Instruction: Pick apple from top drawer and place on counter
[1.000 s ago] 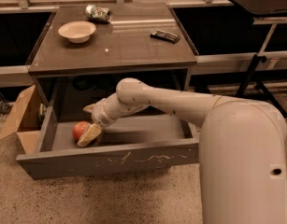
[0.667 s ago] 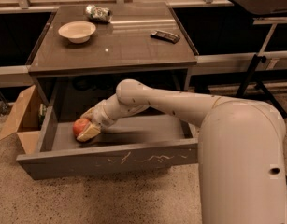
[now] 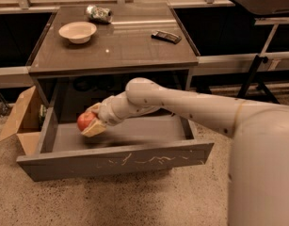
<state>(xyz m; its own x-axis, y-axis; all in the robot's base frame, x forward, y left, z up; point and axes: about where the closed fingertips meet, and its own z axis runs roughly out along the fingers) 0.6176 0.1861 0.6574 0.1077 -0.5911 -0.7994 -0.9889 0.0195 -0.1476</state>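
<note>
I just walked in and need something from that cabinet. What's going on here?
The robot's arm is reaching into the open top drawer. Its gripper is closed around the apple near the drawer's left end. The apple seems to be just off the drawer floor, though that is hard to tell. The counter above holds a cream bowl, and the apple is not on it yet.
</note>
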